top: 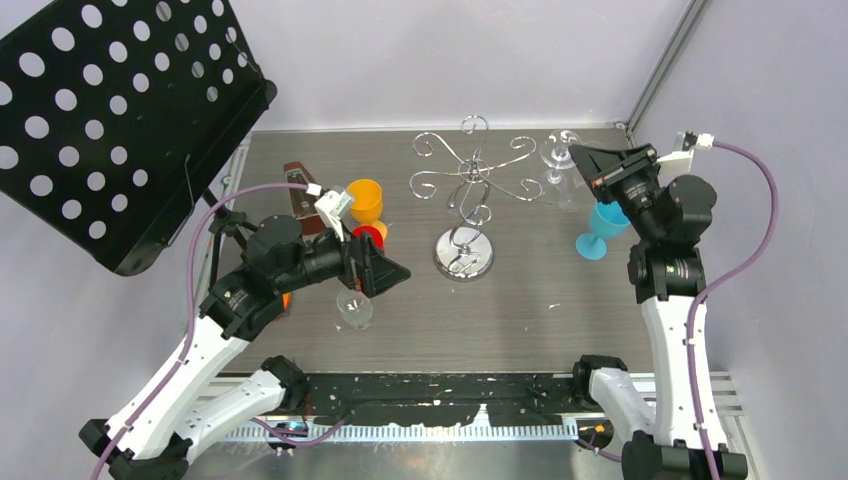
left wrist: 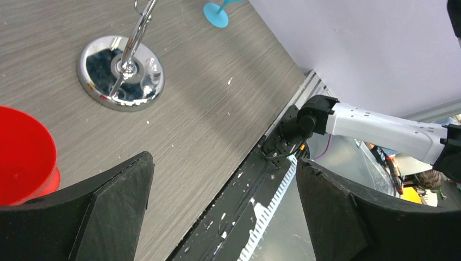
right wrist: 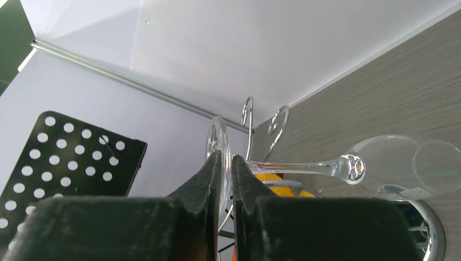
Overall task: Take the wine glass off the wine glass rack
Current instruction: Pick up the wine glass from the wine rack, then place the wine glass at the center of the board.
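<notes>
The chrome wine glass rack (top: pixel 468 188) stands mid-table on its round mirrored base (top: pixel 464 256); the base also shows in the left wrist view (left wrist: pixel 120 73). A clear wine glass (top: pixel 560 158) hangs upside down just right of the rack's right scroll arms; I cannot tell whether it touches them. My right gripper (top: pixel 582 160) is shut on the glass's foot disc (right wrist: pixel 217 136), and the stem (right wrist: pixel 293 166) and bowl (right wrist: pixel 402 168) hang down below it. My left gripper (top: pixel 396 272) is open and empty, left of the base, over another clear glass (top: pixel 354 308) on the table.
A blue goblet (top: pixel 603 225) stands under the right wrist. An orange cup (top: pixel 366 198) and a red cup (top: pixel 368 235) sit left of the rack. A black perforated music stand (top: pixel 110 110) overhangs the far left. Walls close the back and right.
</notes>
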Available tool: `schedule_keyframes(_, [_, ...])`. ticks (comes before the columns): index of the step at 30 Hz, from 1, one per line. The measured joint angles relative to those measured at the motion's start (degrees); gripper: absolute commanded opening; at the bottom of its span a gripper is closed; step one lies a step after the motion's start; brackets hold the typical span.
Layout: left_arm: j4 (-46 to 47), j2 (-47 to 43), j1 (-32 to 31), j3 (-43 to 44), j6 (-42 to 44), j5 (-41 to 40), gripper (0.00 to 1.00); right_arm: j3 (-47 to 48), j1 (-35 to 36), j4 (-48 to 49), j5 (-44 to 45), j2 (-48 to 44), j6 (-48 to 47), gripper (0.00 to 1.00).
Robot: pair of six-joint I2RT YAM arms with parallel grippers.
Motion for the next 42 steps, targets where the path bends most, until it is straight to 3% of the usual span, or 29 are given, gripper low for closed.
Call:
schedule_keyframes(15, [-3.04,-4.26,0.04,-2.49,-3.04,-1.22,1.00,-3.87,0.00,-15.87,-10.97,-17.79,-12.07,0.06])
schedule_keyframes(21, [-4.00,-5.86,0.04,-4.26,-4.68,-1.92,1.00,-9.27,0.57,-14.56,-17.84,-23.85,-12.83,0.06])
schedule_keyframes(26, [-4.07,-7.28,0.04,-5.66,-7.48,-3.10,1.00,-13.22,3.41,-14.47,-21.38,-23.58,-13.49,0.06])
schedule_keyframes(42, [-3.43,-10.25,0.04,-8.48,-17.70,-4.11,1.00,-13.51,33.16,-11.82,-17.46,-19.76,-24.79,0.06])
